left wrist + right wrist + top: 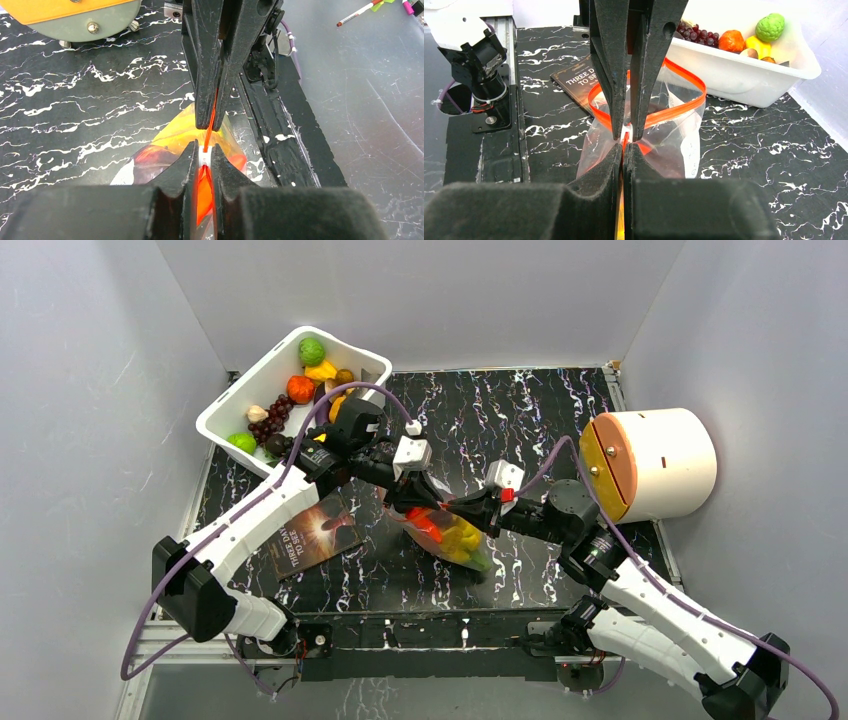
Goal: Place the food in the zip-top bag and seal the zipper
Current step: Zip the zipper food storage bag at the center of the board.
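Both arms meet over the middle of the tabletop (540, 420), a little toward its near edge, with the zip-top bag (669, 145) between them. The left gripper (625, 137) and the right gripper (623, 150) are each clamped tight on the zipper (676, 111), tip to tip and almost touching, at one end of the red-orange strip. Beyond that pinch the strip bows out into an open loop, so the mouth looks mostly unsealed. Food (455, 535), in red, yellow and green pieces, sits in the belly of the bag. I can't quite tell whether the bag's bottom rests on the tabletop or hangs just off it. More toy produce lies in the white tub (255, 390) at the far left corner.

To seal it well, I'd say one gripper should anchor its end while the other slides along the strip. That grip needs to be firm enough to press the tracks together yet loose enough to travel, with the strip pulled taut and straight so no stretch gets skipped.
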Controlling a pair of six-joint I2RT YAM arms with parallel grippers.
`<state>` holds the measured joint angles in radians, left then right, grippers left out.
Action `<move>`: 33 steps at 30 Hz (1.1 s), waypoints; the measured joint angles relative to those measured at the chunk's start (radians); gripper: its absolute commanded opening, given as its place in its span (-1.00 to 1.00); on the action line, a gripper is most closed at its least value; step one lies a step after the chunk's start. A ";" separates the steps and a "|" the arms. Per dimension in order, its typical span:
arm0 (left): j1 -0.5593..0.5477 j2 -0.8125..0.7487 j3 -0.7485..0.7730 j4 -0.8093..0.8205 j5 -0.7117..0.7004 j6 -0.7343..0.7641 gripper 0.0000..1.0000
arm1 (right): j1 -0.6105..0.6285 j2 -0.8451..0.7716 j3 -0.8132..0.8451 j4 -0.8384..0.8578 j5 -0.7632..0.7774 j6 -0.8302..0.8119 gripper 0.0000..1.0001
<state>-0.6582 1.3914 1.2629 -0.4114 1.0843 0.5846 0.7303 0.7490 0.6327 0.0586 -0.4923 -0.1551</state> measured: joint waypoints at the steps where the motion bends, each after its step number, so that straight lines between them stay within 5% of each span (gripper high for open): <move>1: 0.000 0.000 0.000 -0.001 0.000 0.000 -1.00 | 0.000 -0.001 0.000 -0.002 0.002 0.000 -1.00; 33: -0.005 -0.071 0.035 -0.127 -0.191 0.072 -1.00 | 0.010 -0.058 0.014 -0.058 0.238 0.053 -1.00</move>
<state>-0.6632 1.3209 1.2976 -0.5381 0.8936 0.6571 0.7406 0.6914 0.6472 0.0010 -0.2543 -0.1020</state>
